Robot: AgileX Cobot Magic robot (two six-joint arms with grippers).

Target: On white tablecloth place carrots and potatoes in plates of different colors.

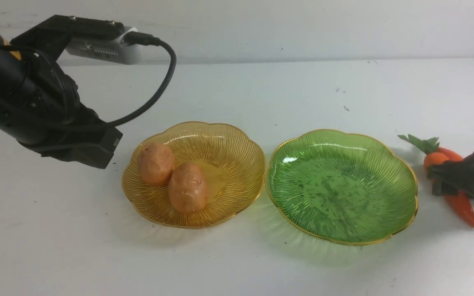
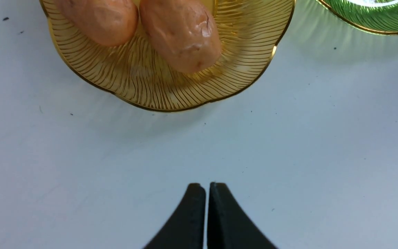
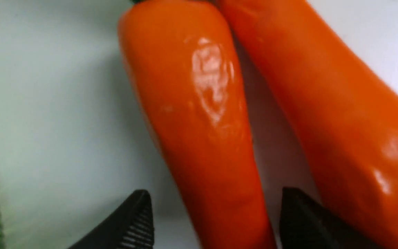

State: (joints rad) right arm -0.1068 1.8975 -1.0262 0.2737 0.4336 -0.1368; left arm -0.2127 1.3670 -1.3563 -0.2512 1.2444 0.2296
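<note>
Green plate [image 1: 344, 189], ribbed clear plastic w/ scalloped gold rim, lay on the tabletop [image 1: 237, 267], covered by smooth white tablecloth [image 1: 261, 90]. Amber plate [image 1: 228, 156], same shape, was just left of it. It held two oval dimpled potatoes [image 1: 156, 163] [image 1: 188, 187], touching. Two glossy tapered carrots [image 3: 202, 121] [image 3: 340, 121] lay just right of green plate. Right pincer [image 3: 212, 200] was open astride one carrot. Left pincer [image 2: 206, 207], far left of green plate, was closed, empty.
</note>
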